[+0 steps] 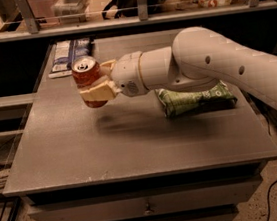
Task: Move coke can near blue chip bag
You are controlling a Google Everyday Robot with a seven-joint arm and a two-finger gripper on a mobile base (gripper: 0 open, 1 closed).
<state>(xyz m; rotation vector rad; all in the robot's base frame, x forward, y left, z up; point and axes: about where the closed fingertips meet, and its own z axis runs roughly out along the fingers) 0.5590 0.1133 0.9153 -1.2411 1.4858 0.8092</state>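
Observation:
The coke can is red with a silver top and pull tab. My gripper is shut on it, one beige finger across its front, and holds it upright above the grey table. The blue chip bag lies flat at the table's far left corner, blue and white with dark stripes, just behind the can. My white arm reaches in from the right.
A green and white bag lies right of centre, partly under my arm. A shelf rail with bags and boxes runs behind the table. Drawers sit below the table front. Cables lie on the floor at left.

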